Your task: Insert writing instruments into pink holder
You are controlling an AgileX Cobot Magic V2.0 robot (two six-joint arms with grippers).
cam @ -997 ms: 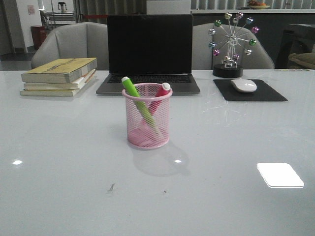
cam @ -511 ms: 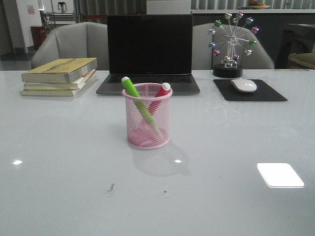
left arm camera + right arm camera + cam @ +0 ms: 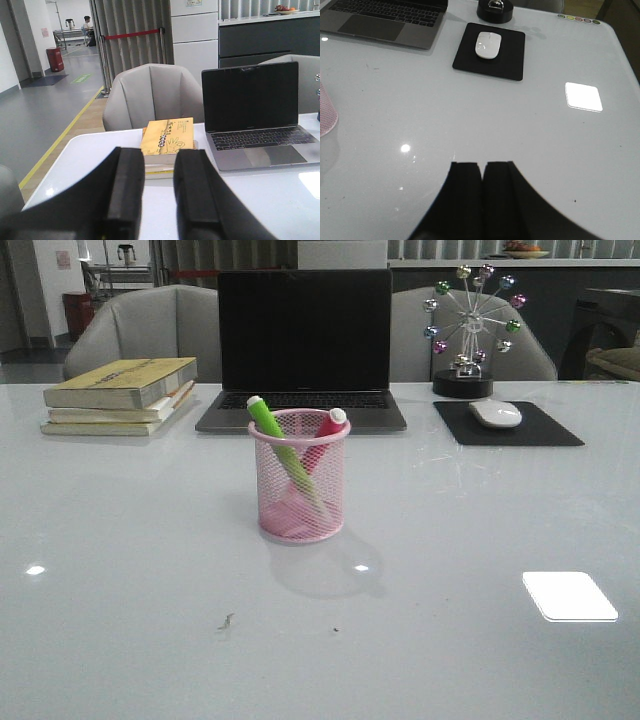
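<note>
You're looking at a finished job: both markers, green marker (image 3: 272,427) and pink marker (image 3: 326,432), are standing in the pink holder (image 3: 299,477), left gripper (image 3: 159,187) sitting slightly parted and empty, right gripper (image 3: 482,192) closed on nothing.

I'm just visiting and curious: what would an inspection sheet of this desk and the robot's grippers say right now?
Surface: glossy white table, a few small dark specks near the front.
Job's things: green marker and pink marker both stand leaning inside the pink holder.
Clutter: laptop, stack of books, mouse on a black mousepad, ferris-wheel ornament.
Grippers: left gripper slightly open, empty; right gripper shut, empty.
Cables: nothing seen.
Surroundings: grey chairs behind the table.
</note>
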